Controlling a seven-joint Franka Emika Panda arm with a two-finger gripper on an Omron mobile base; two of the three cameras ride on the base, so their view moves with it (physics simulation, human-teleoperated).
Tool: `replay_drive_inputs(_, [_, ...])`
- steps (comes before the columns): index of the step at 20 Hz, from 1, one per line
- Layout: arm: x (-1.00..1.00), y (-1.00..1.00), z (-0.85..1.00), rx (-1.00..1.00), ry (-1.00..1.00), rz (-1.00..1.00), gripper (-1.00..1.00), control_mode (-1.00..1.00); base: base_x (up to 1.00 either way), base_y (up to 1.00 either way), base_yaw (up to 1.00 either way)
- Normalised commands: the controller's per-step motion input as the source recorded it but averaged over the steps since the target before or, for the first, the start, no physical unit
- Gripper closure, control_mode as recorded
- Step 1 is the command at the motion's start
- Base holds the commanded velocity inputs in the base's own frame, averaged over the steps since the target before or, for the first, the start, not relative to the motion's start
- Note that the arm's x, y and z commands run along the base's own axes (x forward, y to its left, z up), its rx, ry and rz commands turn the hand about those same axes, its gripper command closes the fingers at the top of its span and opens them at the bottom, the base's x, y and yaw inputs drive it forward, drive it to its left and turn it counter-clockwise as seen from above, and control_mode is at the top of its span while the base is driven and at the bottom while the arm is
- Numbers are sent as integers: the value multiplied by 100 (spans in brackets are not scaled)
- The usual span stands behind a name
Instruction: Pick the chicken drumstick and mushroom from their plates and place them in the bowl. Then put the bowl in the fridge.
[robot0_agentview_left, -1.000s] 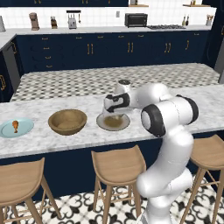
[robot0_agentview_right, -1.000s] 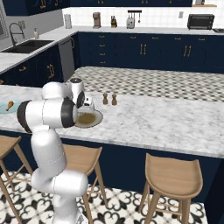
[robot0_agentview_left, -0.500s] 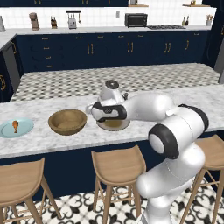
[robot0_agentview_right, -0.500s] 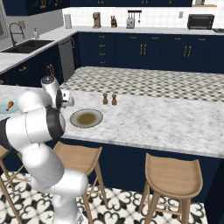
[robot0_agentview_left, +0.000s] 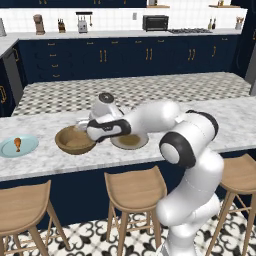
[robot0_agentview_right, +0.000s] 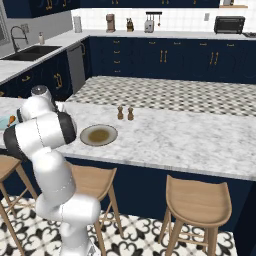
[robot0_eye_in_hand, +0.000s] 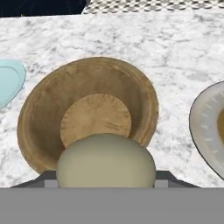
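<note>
Claw fingertips behind mushroom

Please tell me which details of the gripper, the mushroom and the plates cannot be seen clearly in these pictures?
- Gripper fingertips: in the hand view the mushroom covers them, so the contact is hidden.
- Gripper in the left base view: too small to show the jaws.
- Bowl inside: left base view, partly behind the hand.
- Light blue plate: hand view, cut by the left edge.
- Grey-rimmed plate: hand view, cut by the right edge.
- Chicken drumstick: left base view, too small for detail.

Marble counter bearing bowl, two plates
</note>
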Motion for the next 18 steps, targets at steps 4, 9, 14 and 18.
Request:
replay_drive_inputs(4, [55,62,-39,-1,6,0,100,-100,0,0,0])
replay_drive_inputs(9, [0,3,-45,0,13,0,100,-100,0,0,0])
replay_drive_inputs(14, [26,0,-23,0,8,0,-100,-100,0,0,0])
replay_drive_inputs(18, [27,0,-16,0,1,0,-100,-100,0,0,0])
